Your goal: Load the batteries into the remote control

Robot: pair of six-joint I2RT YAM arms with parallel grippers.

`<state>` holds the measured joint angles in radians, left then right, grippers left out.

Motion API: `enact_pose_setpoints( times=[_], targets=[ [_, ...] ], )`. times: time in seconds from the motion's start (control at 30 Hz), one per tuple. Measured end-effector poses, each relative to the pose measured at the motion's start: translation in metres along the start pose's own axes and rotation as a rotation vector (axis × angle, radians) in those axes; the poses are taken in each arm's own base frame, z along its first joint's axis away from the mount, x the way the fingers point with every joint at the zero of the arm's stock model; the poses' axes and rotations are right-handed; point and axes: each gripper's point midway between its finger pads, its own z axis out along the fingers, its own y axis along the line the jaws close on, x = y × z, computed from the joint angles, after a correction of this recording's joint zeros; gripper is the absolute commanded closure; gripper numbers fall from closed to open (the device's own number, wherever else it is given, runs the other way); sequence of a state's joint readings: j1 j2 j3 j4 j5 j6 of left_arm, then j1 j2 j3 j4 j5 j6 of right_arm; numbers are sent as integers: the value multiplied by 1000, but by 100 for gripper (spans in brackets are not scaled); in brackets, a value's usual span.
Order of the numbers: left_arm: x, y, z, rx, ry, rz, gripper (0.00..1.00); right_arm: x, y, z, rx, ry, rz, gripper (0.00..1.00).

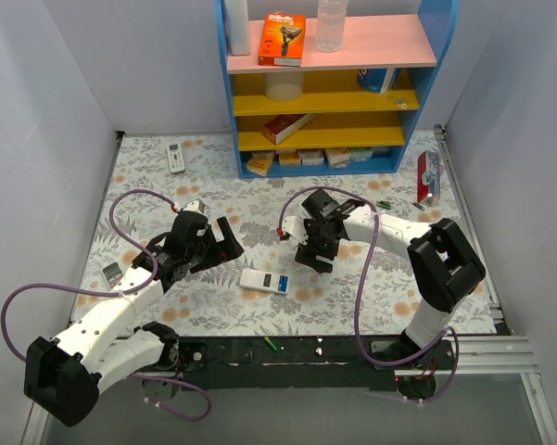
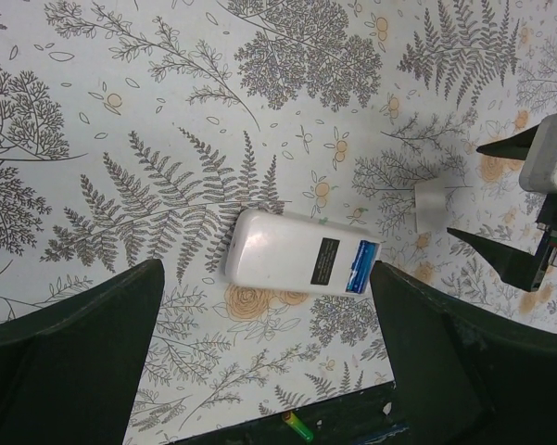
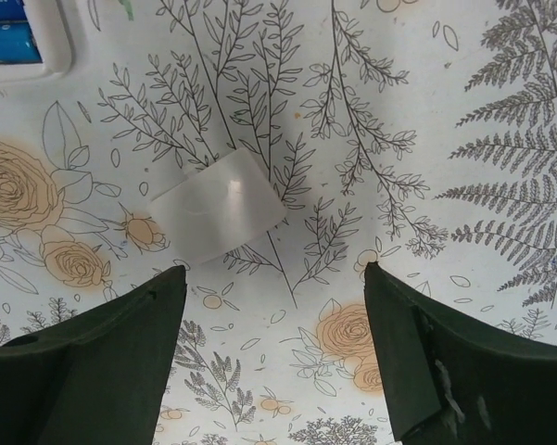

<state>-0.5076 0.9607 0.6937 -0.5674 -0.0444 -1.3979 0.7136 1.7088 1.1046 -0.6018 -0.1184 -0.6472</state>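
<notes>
The remote control [image 1: 263, 281] lies back up on the patterned table between the two arms. In the left wrist view the remote control [image 2: 287, 262] shows its open recess with blue batteries [image 2: 360, 266] in it. A corner of that recess [image 3: 59, 37] shows in the right wrist view. A loose white cover [image 3: 221, 199] lies flat just beyond my right gripper [image 3: 273, 362], which is open and empty. My left gripper [image 2: 269, 371] is open above the table near the remote control, touching nothing. A green battery [image 2: 297, 426] rests on the black front strip.
A blue shelf unit [image 1: 329, 153] with boxes stands at the back. A white remote [image 1: 175, 157] lies back left. A red package [image 1: 428, 176] and another green battery [image 1: 383, 205] are at the right. Purple cables loop around both arms.
</notes>
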Motion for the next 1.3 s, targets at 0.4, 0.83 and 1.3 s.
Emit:
enact_pose_setpoints(
  times=[0.4, 0.83, 1.3],
  targets=[
    [9, 8, 0, -12, 13, 0, 5, -14, 15, 14, -71, -9, -70, 14],
    [9, 8, 0, -12, 14, 0, 5, -10, 26, 17, -108, -3, -66, 21],
    [12, 7, 4, -10, 32, 0, 5, 0, 53, 11, -168, -8, 2, 29]
  ],
)
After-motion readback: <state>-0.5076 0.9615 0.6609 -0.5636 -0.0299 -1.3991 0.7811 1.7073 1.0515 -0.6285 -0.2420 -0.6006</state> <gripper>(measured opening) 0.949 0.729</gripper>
